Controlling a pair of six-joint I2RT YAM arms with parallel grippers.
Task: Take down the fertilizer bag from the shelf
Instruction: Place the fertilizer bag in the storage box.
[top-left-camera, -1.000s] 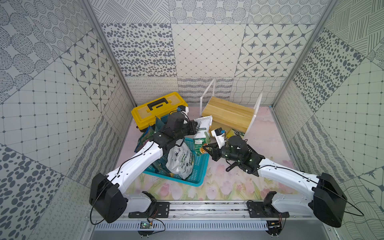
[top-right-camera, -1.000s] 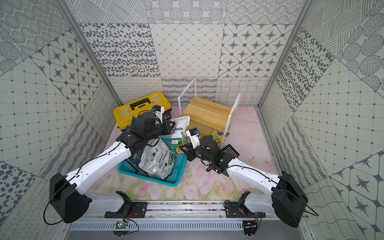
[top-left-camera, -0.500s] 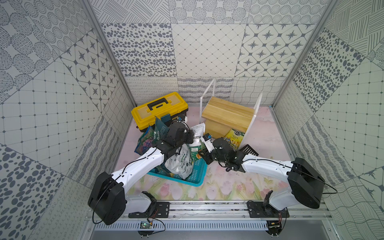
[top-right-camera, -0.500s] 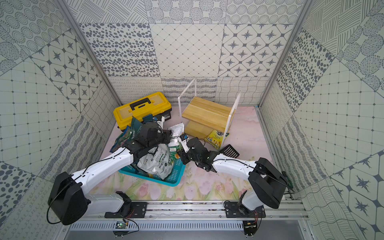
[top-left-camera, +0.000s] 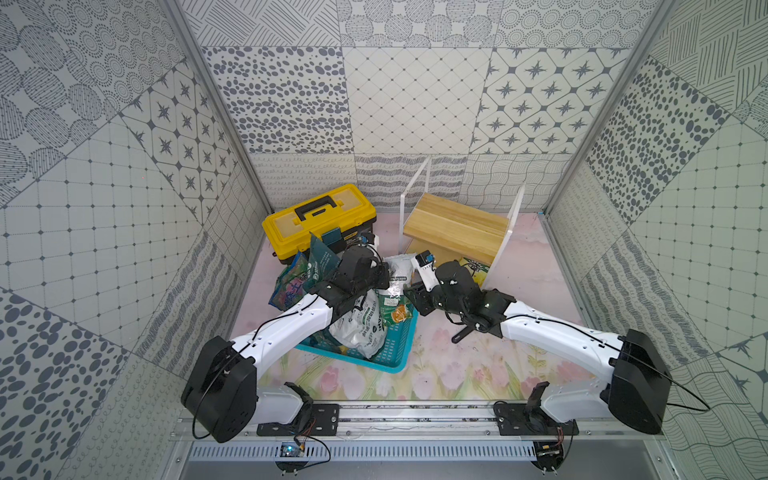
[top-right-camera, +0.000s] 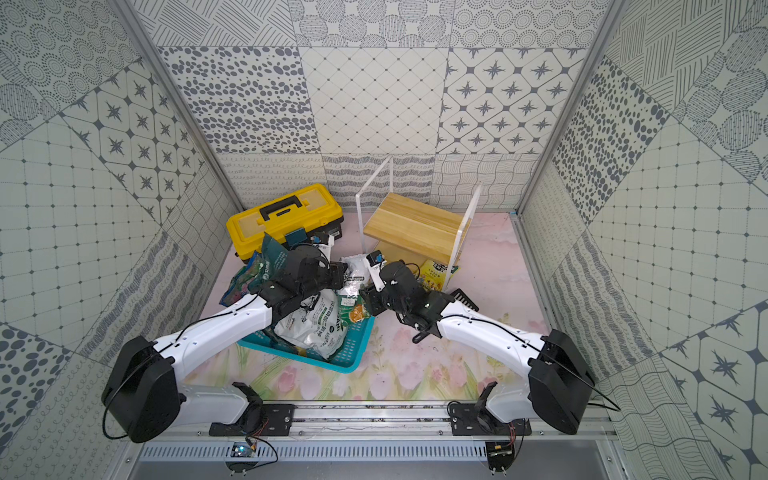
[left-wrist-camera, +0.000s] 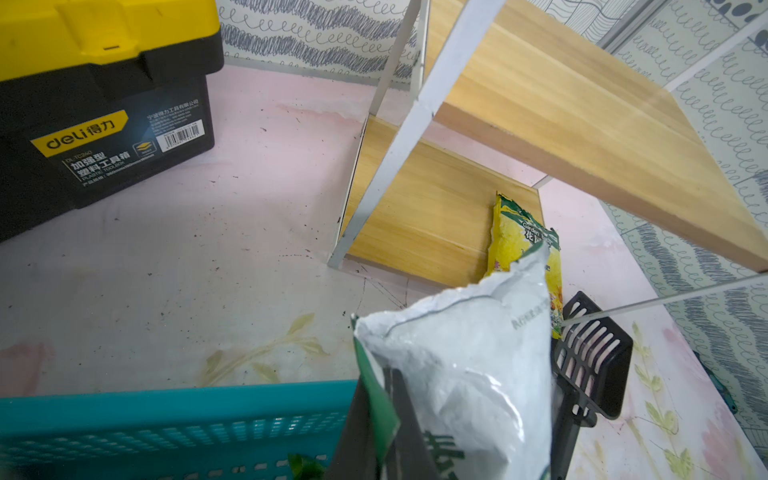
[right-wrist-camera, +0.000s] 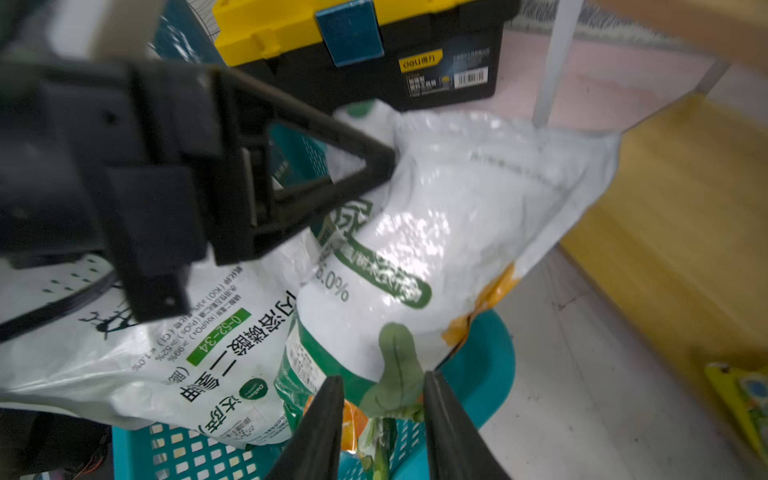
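Observation:
The fertilizer bag (top-left-camera: 395, 272) (top-right-camera: 353, 272) (right-wrist-camera: 457, 216), white with green print, hangs over the far rim of the teal basket (top-left-camera: 395, 358) (right-wrist-camera: 492, 353), in front of the shelf (top-left-camera: 457, 224) (top-right-camera: 415, 224) (left-wrist-camera: 540, 104). My left gripper (left-wrist-camera: 384, 382) (top-left-camera: 383, 283) is shut on the bag's upper edge. My right gripper (right-wrist-camera: 384, 378) (top-left-camera: 411, 297) is open. The bag's lower corner lies between its spread fingers, and neither of them presses on it.
A second white bag (top-left-camera: 361, 328) (right-wrist-camera: 166, 353) fills the basket. A yellow bag (top-left-camera: 473, 266) (left-wrist-camera: 515, 237) leans on the shelf's lower board. A yellow-and-black toolbox (top-left-camera: 320, 216) stands at the back left. A black scoop (left-wrist-camera: 590, 361) (top-right-camera: 463, 299) lies beside the shelf. Dark bags (top-left-camera: 316, 266) stand left of the basket.
The right gripper has opened and let go of the bag's lower corner. The bag has come down toward the basket, still in the left gripper.

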